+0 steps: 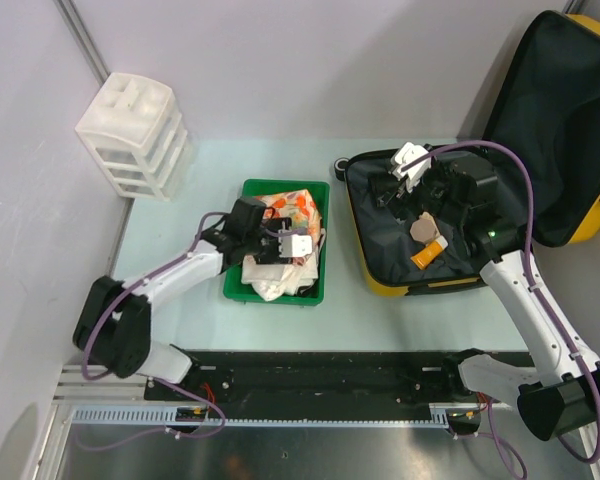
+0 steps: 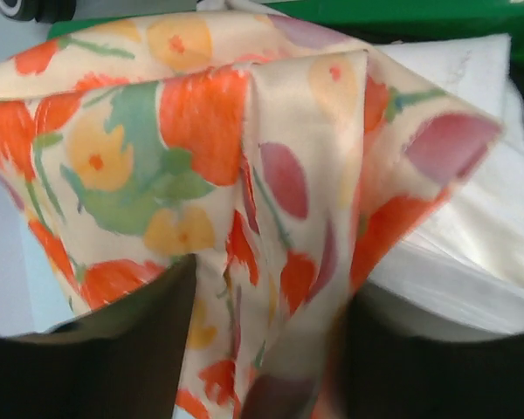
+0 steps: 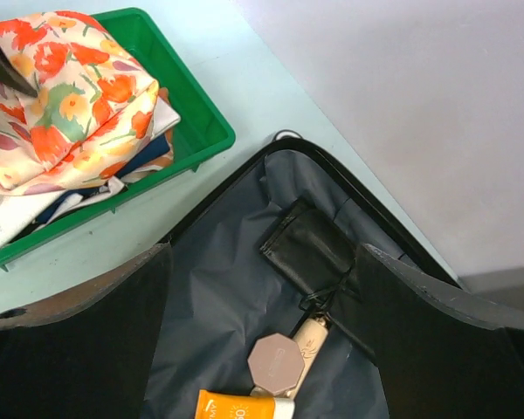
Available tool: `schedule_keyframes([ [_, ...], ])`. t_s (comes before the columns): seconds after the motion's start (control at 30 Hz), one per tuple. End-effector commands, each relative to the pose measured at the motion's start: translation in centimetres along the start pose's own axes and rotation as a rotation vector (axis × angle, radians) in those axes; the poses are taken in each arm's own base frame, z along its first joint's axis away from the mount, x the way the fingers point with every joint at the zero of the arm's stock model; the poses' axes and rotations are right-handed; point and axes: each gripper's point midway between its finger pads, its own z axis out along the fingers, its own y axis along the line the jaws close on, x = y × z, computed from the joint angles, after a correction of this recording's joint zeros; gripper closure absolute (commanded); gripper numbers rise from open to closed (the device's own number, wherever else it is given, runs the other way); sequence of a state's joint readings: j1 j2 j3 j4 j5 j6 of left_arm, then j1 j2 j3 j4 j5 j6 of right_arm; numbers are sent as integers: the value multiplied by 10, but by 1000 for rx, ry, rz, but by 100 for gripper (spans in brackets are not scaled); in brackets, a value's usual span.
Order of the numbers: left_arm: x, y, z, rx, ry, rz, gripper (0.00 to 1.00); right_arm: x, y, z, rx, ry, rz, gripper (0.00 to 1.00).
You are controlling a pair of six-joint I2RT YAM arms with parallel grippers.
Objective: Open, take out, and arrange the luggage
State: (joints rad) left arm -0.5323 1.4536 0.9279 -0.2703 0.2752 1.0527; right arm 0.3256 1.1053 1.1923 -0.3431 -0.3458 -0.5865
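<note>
Lying open on the tabletop right of the green tray [image 1: 280, 185]: yellow luggage [image 1: 380, 240]. Right pincer [image 3: 262, 253] above it, spread wide, empty. Left pincer [image 2: 271, 288] over the tray, partly open, straddling floral cloth [image 2: 201, 131].

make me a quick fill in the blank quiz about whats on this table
1. The flowered cloth lies in the ___ tray.
2. The suitcase lies ___, with its lid raised.
3. The tube beside the brown-capped bottle is ___.

Missing words: green; open; orange.
</note>
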Motion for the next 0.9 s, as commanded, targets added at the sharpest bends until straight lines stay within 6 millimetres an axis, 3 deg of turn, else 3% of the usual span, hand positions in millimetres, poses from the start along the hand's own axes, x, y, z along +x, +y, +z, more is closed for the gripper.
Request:
schedule_keyframes([
  [0.0,-34,-7,-34,-1,-135,38,28,-16,-10,-5,26,-30,-5,11],
  [0.17,-69,-20,-77,54,-256,-65,17,-14,-10,-2,23,-25,-7,10],
  [0.27,-89,-8,-101,19,-299,-175,10,-11,-10,-1,23,-16,-6,10],
  [0.33,-105,18,-119,-51,-316,-278,7,-9,-9,-1,20,-8,7,10],
  [0.37,-105,27,-112,-53,-295,-332,3,-8,-10,-1,25,-5,11,10],
  [0.4,-103,44,-110,-101,-259,-387,2,-7,-10,-1,26,-1,18,10],
  [0.43,-119,71,-121,-154,-288,-477,2,-5,-11,-1,28,5,27,10],
  [0.47,-114,83,-101,-151,-244,-545,2,-5,-10,-1,27,7,32,10],
  [0.5,-117,97,-96,-173,-238,-596,1,-4,-10,-1,28,11,37,10],
  [0.53,-132,126,-105,-237,-270,-676,1,-3,-12,-2,31,14,40,10],
  [0.57,-126,134,-80,-229,-235,-734,1,0,-12,-2,32,22,48,10],
  [0.6,-129,144,-73,-237,-235,-773,0,0,-12,-3,34,22,49,10],
  [0.63,-141,166,-77,-280,-266,-813,0,3,-13,-4,36,32,56,10],
  [0.67,-133,170,-49,-266,-229,-841,0,5,-16,-7,46,39,60,10],
  [0.73,-138,192,-39,-303,-239,-859,0,6,-19,-13,63,46,73,10],
  [0.77,-121,193,-10,-310,-179,-877,0,9,-22,-16,75,55,79,10],
  [0.83,-117,207,6,-338,-166,-885,1,12,-24,-25,85,67,86,10],
  [0.87,-105,201,34,-313,-125,-893,1,15,-28,-29,99,78,93,10],
])
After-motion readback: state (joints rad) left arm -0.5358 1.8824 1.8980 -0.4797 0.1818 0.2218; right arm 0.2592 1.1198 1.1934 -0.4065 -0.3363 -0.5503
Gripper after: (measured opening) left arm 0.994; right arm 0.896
